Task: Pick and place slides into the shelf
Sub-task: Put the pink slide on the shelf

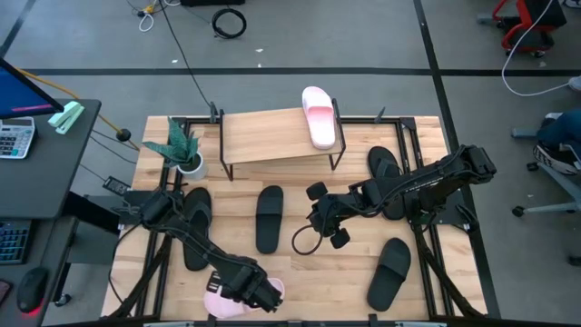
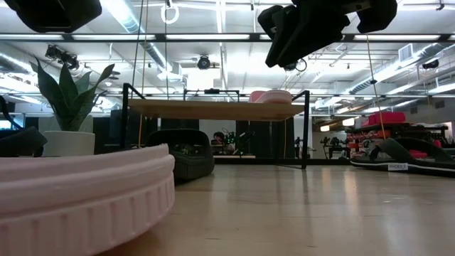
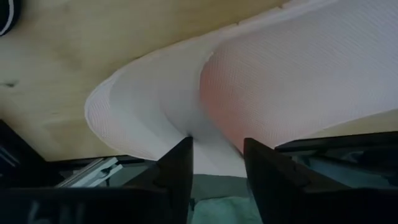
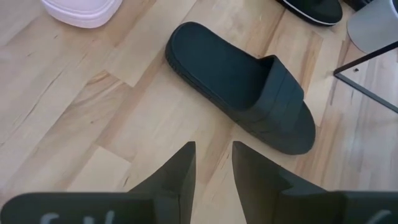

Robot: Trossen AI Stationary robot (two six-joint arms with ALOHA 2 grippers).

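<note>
— So, from above, where do things sit around the shelf (image 1: 277, 136)?

— One pink slide (image 1: 320, 116) lies on its top board, at the right end. A potted plant (image 1: 182, 150) stands just off its left end. In front of the shelf a black slide (image 1: 270, 218) lies on the table (image 1: 418, 136); another black one (image 1: 196, 227) lies left of it, partly under the left arm, and a third (image 1: 390, 272) lies farther forward to the right. A fourth (image 1: 386, 173) is off the shelf's right front corner, partly under the right arm. The left gripper (image 1: 259, 295) is far forward of the shelf, at the table's near edge, over the second pink slide (image 1: 218, 304). The right gripper (image 1: 318, 218) hangs in front of the shelf.

— And the low view?

— That near pink slide (image 2: 82, 195) fills the foreground; the shelf (image 2: 213, 108) stands behind, with pink showing on top.

— Left wrist?

— Its fingers (image 3: 177, 174) stand slightly apart at the pink slide's (image 3: 280, 87) edge; I cannot tell whether they grip it.

— Right wrist?

— Fingers (image 4: 180, 171) parted, holding nothing, above the black slide (image 4: 245, 84).
</note>
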